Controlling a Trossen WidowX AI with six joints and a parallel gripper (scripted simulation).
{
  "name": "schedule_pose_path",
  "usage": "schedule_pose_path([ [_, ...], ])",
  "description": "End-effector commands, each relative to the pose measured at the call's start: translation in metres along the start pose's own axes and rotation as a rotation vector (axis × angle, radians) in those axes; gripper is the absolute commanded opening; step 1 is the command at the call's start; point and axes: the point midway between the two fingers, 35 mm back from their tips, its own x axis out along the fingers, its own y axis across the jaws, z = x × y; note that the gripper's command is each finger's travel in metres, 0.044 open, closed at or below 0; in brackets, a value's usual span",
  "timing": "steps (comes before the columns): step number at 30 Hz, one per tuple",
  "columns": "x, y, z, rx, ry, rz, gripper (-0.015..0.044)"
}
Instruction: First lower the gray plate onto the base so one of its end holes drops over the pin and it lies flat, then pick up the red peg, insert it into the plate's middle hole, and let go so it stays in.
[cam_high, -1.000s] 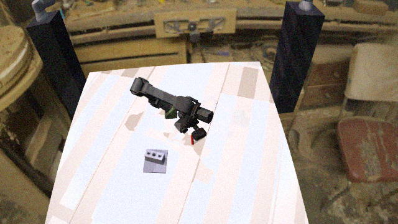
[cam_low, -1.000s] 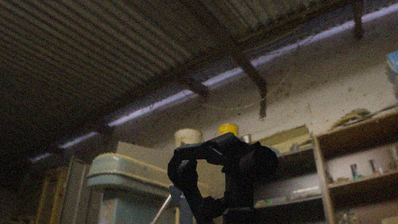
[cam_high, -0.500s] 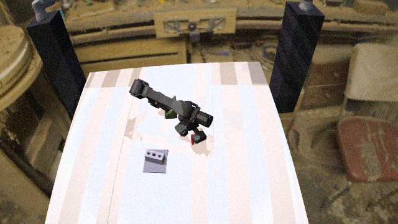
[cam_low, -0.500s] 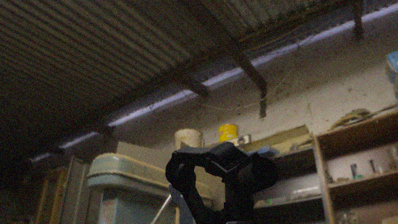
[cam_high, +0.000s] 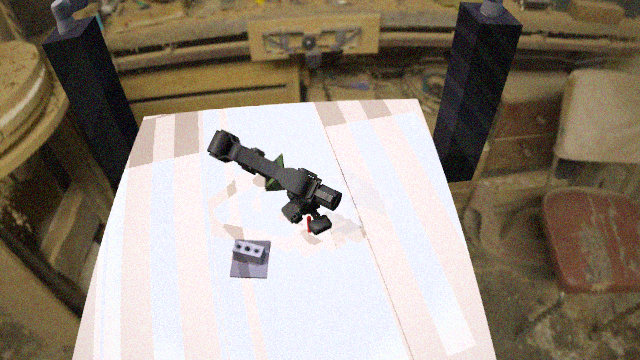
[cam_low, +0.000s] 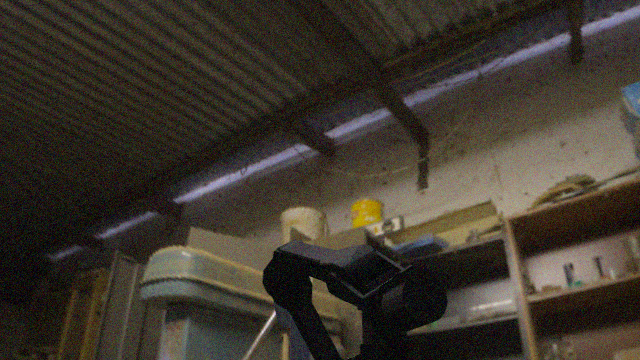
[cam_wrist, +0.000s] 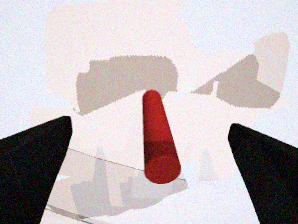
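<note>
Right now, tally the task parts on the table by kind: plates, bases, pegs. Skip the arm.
Plate: 1, gray, with three holes in its top
Base: 1, under the plate
Peg: 1, red, between the open fingers, not gripped
Total: 3

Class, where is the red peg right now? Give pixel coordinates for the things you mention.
In the wrist view, the red peg (cam_wrist: 159, 130) lies between the open claw's (cam_high: 306, 218) (cam_wrist: 150, 127) fingers, ungripped.
</note>
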Motion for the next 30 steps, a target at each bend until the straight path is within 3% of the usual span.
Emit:
schedule_pose_path([
  [1,0.005,-0.001,0.000,-0.007,-0.004,-0.002,0.0440],
  [16,0.005,-0.001,0.000,-0.007,-0.004,-0.002,0.0046],
  [23,0.005,-0.001,0.000,-0.007,-0.004,-0.002,0.0000],
  [30,-0.006,0.001,0.000,-0.007,-0.003,-0.002,0.0000],
])
